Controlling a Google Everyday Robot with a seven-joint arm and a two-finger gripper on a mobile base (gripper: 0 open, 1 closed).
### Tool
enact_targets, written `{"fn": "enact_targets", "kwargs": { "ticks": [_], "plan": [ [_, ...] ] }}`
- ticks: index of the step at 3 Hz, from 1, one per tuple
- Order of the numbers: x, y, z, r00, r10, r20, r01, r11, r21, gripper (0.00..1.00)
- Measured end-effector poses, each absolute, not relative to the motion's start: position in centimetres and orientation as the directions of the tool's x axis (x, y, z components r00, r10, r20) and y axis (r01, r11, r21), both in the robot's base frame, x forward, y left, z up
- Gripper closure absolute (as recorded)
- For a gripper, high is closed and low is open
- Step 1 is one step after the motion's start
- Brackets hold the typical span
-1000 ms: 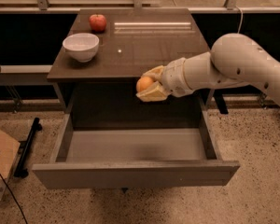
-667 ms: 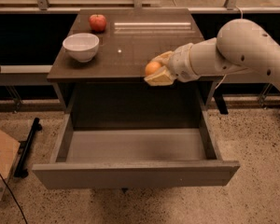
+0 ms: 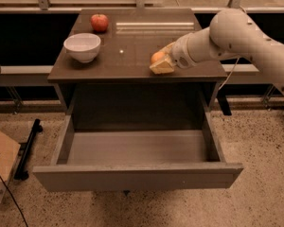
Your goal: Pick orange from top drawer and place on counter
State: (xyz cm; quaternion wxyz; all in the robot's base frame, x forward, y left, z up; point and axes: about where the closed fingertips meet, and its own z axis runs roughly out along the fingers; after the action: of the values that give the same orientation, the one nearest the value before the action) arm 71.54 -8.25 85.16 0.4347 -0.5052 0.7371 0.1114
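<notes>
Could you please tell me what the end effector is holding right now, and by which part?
The end effector, low over the counter near its front edge, grips the orange around its body; only the fruit's upper side shows.

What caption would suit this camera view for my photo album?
The gripper holds the orange near the counter's front edge, with the top drawer pulled open below.

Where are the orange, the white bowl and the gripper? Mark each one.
orange [image 3: 156, 57], camera view, on its visible upper skin.
white bowl [image 3: 83, 54], camera view, on its outer wall.
gripper [image 3: 162, 64], camera view, between its fingertips, shut on the orange at the right front of the counter [image 3: 132, 63].
</notes>
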Motion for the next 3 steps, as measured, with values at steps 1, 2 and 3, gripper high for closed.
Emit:
{"fn": "enact_targets", "kwargs": {
  "ticks": [1,2,3],
  "plan": [
    [74.5,-8.8,83.7,-0.186,-0.622,-0.761,-0.828,0.516,-0.220,1.00],
    [76.7,-9.0,82.3,-0.251,-0.576,-0.778,-0.816,0.558,-0.150,0.76],
    [76.7,-9.0,82.5,-0.251,-0.576,-0.778,-0.816,0.558,-0.150,0.52]
  ]
}}
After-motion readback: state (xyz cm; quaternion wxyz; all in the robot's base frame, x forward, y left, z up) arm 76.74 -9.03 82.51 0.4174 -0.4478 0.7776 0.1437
